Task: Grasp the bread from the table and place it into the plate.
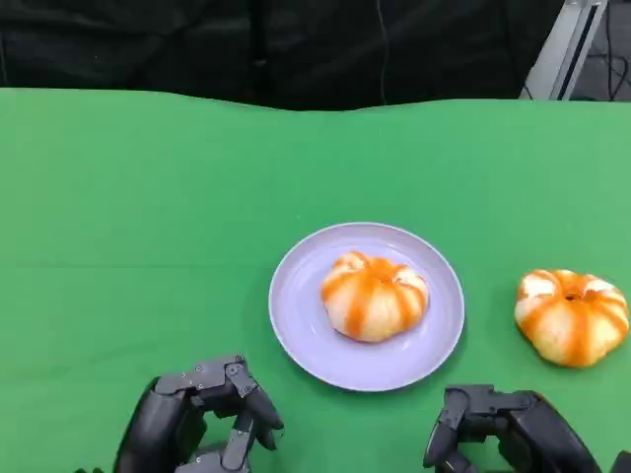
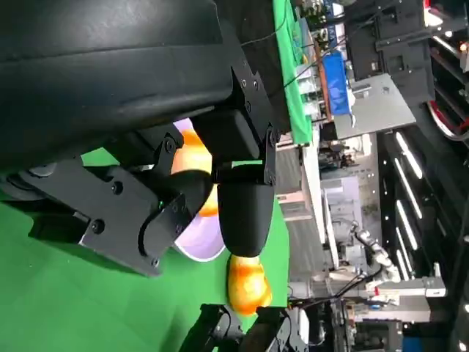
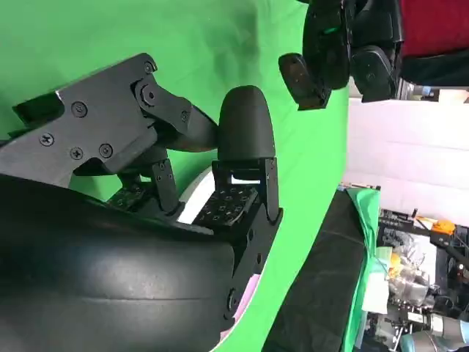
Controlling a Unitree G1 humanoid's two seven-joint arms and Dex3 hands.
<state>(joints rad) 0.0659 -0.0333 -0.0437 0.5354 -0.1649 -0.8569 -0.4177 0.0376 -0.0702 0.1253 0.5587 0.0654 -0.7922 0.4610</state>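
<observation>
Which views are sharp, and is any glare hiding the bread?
Head view: sharp, evenly lit, with no glare on the orange-striped bun on the table or the round lavender plate. Left wrist view: the black left hand is shadowed and the background ceiling lights are bright. Right wrist view: the black right hand is dark.

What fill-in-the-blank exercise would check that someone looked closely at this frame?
1. One bread lies on the ____ plate.
2. The other bread lies on the green cloth, nearer the robot's ____ hand.
3. The left hand holds ____.

Missing words: lavender; right; nothing
</observation>
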